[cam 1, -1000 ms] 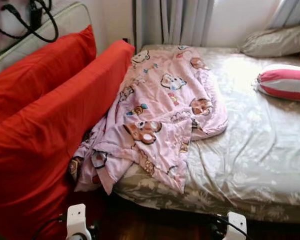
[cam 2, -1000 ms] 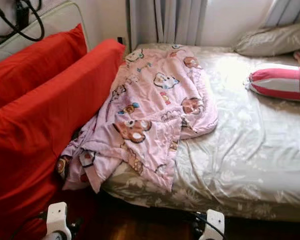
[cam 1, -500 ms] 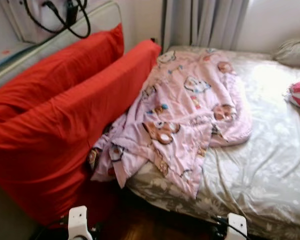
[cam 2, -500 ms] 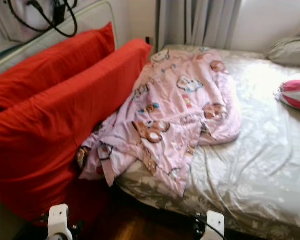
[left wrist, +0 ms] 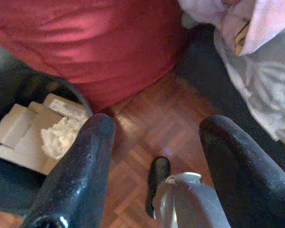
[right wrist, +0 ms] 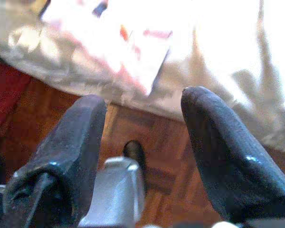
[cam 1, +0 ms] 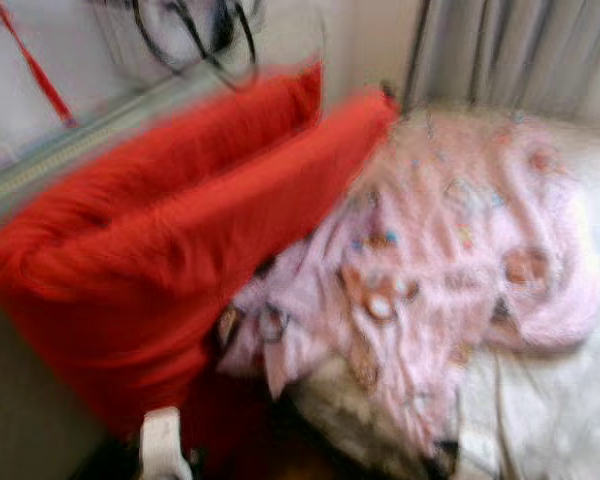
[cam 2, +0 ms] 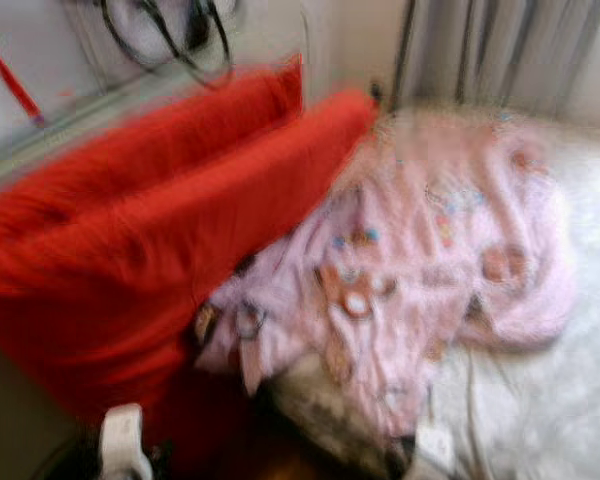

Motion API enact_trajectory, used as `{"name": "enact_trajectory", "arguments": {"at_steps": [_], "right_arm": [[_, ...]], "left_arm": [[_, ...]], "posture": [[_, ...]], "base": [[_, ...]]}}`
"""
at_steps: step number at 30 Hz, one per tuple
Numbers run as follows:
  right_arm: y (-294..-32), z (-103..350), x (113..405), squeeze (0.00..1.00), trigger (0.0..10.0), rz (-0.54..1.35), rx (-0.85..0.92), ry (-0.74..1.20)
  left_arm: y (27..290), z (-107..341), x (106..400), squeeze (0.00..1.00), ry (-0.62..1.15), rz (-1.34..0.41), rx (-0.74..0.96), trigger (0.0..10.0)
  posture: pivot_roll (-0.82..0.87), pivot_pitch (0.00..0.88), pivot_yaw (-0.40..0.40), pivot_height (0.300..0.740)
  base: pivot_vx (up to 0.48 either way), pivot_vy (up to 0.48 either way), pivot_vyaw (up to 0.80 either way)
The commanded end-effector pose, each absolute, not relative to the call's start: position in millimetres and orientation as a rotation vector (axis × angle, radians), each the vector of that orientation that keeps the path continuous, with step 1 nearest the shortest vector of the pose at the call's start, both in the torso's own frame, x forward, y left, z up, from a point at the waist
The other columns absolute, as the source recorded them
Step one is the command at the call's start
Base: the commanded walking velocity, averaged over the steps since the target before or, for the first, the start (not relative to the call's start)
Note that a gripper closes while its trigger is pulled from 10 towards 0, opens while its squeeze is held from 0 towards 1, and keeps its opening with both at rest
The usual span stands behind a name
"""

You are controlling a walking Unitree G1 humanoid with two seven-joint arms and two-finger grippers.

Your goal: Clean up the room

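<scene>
Head views, blurred: my view has swung left over the last second, so the two big red fabric cushions (cam 1: 170, 250) now fill the left half of the frame and the striped pillow has slid out of sight; the camera moved, not the things. The crumpled pink cartoon-print blanket (cam 1: 450, 260) lies on the pale floral bed sheet (cam 2: 540, 400), one corner drooping off the edge beside the cushions. Left wrist view: my left gripper (left wrist: 156, 161) hangs wide apart, empty, above the wooden parquet floor (left wrist: 147, 128), near a dark bin of cardboard scraps (left wrist: 33, 137). Right wrist view: my right gripper (right wrist: 142, 142) likewise spread, empty, at the bed's edge. Judgement: I am turning, nothing tidied yet.
</scene>
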State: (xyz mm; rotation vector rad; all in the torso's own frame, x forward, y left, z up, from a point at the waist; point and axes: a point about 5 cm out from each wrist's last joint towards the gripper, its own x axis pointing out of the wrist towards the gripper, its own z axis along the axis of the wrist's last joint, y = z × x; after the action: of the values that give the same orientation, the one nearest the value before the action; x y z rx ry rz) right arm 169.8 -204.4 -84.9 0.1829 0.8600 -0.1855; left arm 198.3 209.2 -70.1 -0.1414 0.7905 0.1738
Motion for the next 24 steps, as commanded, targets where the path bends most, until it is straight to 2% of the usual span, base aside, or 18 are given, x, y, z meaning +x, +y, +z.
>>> {"name": "enact_trajectory", "arguments": {"at_steps": [1,5,8,10,14,17,24], "right_arm": [[-196,-85,172,0.0,10.0,-0.159,0.19,0.857],[-189,-77,188,0.0,10.0,-0.057,0.116,0.797],[-188,-61,212,0.0,10.0,-0.045,0.134,0.665],[-189,-58,216,0.0,10.0,-0.048,0.14,0.638],[-194,-38,238,0.0,10.0,-0.06,0.166,0.485],[-197,-30,244,0.0,10.0,-0.065,0.192,0.413],[-199,-11,249,0.0,10.0,-0.021,0.121,0.242]], "left_arm": [[217,-69,197,0.0,0.792,0.181,-0.12,10.0],[212,-62,210,0.0,0.742,0.119,-0.089,10.0],[204,-39,240,0.0,0.562,0.03,-0.086,10.0],[204,-34,245,0.0,0.529,0.026,-0.09,10.0],[206,-7,267,0.0,0.347,0.003,-0.084,10.0],[208,5,271,0.0,0.261,-0.006,-0.077,10.0],[207,23,262,0.0,0.109,-0.001,-0.098,10.0]], "posture": [[0.05,0.057,0.006,0.74],[0.04,0.062,0.008,0.74],[0.04,0.069,0.006,0.74],[0.04,0.069,0.006,0.74],[0.04,0.072,-0.003,0.74],[0.04,0.073,-0.006,0.74],[0.04,0.062,-0.021,0.74]], "base": [[0.0,0.0,0.0],[0.0,0.0,0.0],[0.0,0.0,0.0],[0.0,0.0,0.0],[0.0,0.0,0.0],[0.0,0.0,0.0],[0.0,0.0,0.0]]}}
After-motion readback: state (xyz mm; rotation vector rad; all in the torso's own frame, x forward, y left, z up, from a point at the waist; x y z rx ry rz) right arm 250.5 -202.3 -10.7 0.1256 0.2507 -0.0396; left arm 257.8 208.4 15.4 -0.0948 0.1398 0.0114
